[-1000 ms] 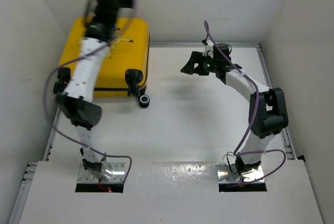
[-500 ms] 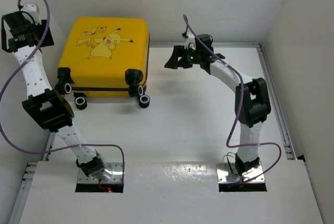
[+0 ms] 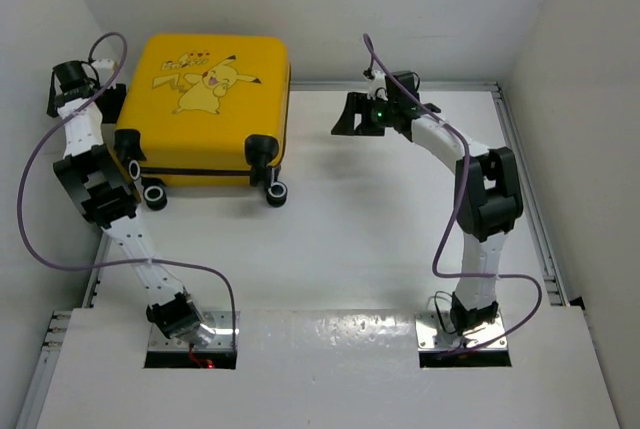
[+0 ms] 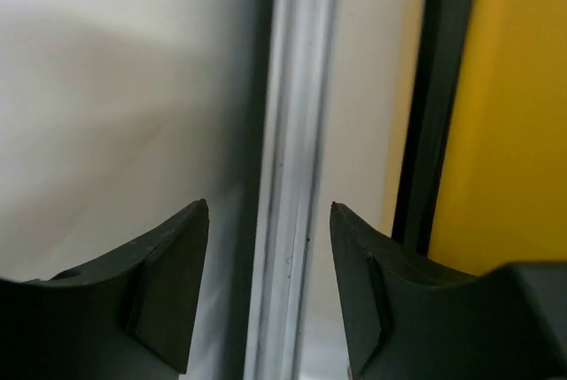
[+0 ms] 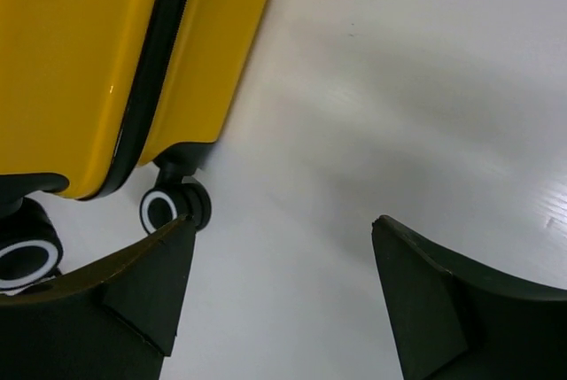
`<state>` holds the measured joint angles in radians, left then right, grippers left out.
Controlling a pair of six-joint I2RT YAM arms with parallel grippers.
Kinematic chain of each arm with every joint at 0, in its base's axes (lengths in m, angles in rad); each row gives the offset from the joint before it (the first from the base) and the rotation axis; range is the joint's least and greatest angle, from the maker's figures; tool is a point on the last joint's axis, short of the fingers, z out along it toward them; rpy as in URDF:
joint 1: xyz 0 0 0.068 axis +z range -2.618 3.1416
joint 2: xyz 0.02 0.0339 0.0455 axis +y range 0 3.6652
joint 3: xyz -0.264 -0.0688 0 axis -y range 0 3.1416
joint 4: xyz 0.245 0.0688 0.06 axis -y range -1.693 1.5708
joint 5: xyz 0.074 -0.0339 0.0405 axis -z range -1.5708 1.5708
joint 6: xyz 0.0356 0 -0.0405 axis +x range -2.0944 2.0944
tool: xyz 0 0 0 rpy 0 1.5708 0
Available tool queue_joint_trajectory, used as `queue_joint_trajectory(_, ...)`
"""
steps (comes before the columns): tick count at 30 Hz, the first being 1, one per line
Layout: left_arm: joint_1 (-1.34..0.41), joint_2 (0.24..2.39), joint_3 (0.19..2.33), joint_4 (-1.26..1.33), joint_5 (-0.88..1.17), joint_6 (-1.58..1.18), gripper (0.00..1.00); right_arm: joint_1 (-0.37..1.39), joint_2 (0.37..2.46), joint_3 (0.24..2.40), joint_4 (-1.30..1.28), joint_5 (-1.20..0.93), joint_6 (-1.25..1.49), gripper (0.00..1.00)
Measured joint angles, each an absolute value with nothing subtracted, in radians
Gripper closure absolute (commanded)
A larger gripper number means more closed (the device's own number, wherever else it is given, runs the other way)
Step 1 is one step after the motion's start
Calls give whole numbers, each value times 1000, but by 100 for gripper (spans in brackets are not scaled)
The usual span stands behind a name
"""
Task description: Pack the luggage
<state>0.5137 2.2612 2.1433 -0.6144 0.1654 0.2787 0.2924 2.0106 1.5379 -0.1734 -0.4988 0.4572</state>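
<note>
The yellow luggage (image 3: 210, 99) with the Pikachu cartoon lies closed, lid up, at the far left of the table, its black wheels (image 3: 277, 192) toward me. My left gripper (image 3: 72, 79) is open and empty at the luggage's left side, over the table rail; the left wrist view shows the yellow shell (image 4: 514, 114) and black seam to its right. My right gripper (image 3: 345, 117) is open and empty, apart from the luggage on its left. The right wrist view shows the luggage (image 5: 80, 52), its zipper seam and a wheel (image 5: 168, 207) at left.
A metal rail (image 4: 297, 176) runs along the table's left edge next to the left wall (image 3: 40, 149). White walls close the back and right. Bare white tabletop (image 3: 380, 219) lies between the luggage and the right arm.
My left arm swung off the luggage lid to the left wall, then dropped lower beside the luggage. My right gripper reached left toward the luggage, then drew slightly back right.
</note>
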Motion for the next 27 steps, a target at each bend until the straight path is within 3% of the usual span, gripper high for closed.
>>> queue_joint_trajectory(10,506,2173,1800,-415,477,382,50,213,1991,1477,-233,-499,432,20)
queue_joint_trajectory(15,401,2070,1650,-411,505,418,51,133,1947,1464,-291,-500,410,20)
queue_joint_trajectory(20,121,1973,1549,-433,519,508,51,-12,1850,1426,-350,-456,396,20)
queue_joint_trajectory(27,-354,1854,1430,-442,677,641,51,-361,1739,1379,-430,-116,428,24)
